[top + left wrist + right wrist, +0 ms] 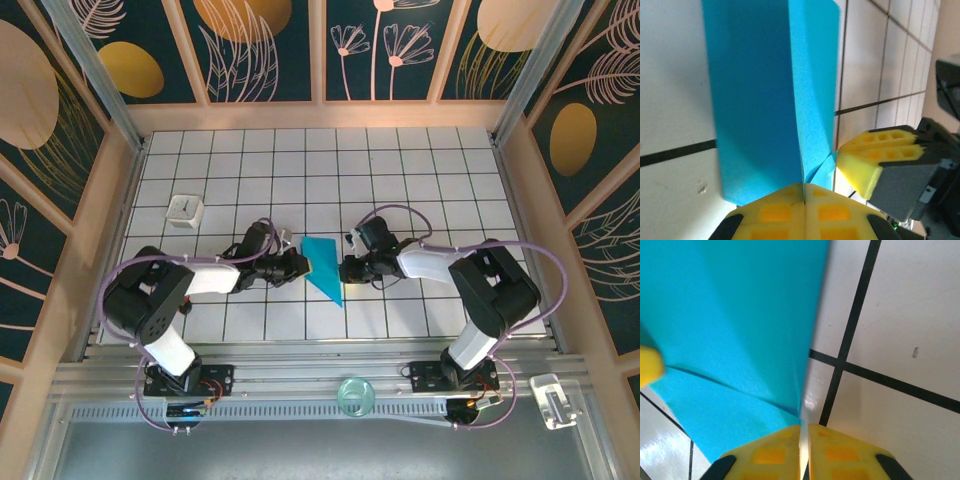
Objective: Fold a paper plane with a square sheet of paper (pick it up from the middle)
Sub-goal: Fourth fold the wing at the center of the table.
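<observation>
Paper: a thin teal-blue sheet of paper, folded into a long pointed wedge (322, 265), lies in the middle of the white gridded bench (400, 160). Its broad end faces the far side and its tip points toward the near edge, slanting a little right.
Folds: in the left wrist view the paper (760, 100) shows one long crease, with a wide panel on one side and a narrower strip on the other. In the right wrist view the paper (730, 315) shows a second crease crossing low down.
Left claw: the left claw (303, 265) is at the paper's left edge. Its yellow pads are pressed together (804, 195), pinching the paper where the long crease ends.
Right claw: the right claw (345, 268) is at the opposite edge. Its yellow pads are all but closed (804, 432) and the paper's edge runs into the thin slit between them. Seen from the left wrist, its tip (860, 152) touches a corner of the paper.
Cube: a small white cube (185, 210) sits on the bench, well apart to the far left.
Near rail: a clear round cup (353, 395) rests between the two arm bases.
</observation>
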